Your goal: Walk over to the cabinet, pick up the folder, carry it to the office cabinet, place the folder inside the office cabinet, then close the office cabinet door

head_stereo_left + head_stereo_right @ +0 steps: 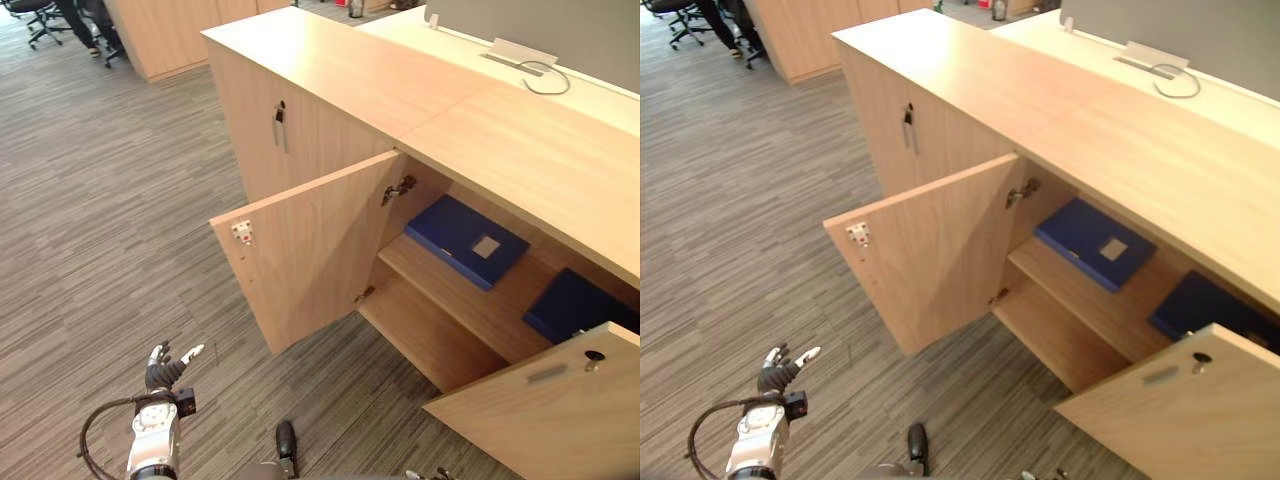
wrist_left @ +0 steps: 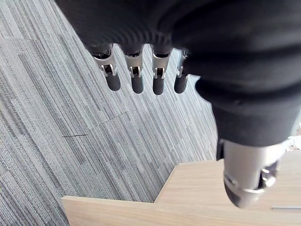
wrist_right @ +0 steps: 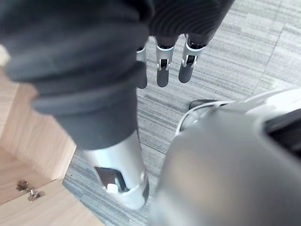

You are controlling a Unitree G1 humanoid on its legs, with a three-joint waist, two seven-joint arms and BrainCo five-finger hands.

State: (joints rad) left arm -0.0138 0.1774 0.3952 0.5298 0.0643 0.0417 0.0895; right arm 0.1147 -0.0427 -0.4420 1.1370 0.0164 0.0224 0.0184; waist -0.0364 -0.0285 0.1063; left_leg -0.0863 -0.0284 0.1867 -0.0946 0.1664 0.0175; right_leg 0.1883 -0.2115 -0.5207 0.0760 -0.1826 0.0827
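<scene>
1. The left hand [image 1: 163, 370] is held low over the striped grey carpet [image 1: 100, 220], its fingers slack and empty; the right hand [image 3: 162, 70] is likewise relaxed.
2. Ahead and right of the nearer left hand, the smooth pale-wood door [image 1: 310, 250] is stood open.
3. Beyond it, the flat blue folder [image 1: 465, 240] is laid lengthwise along the shelf.

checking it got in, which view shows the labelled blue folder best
The left eye view: the labelled blue folder lies flat on the upper shelf, its top face unobstructed. The right eye view shows it almost as well; the wrist views face the carpet.
</scene>
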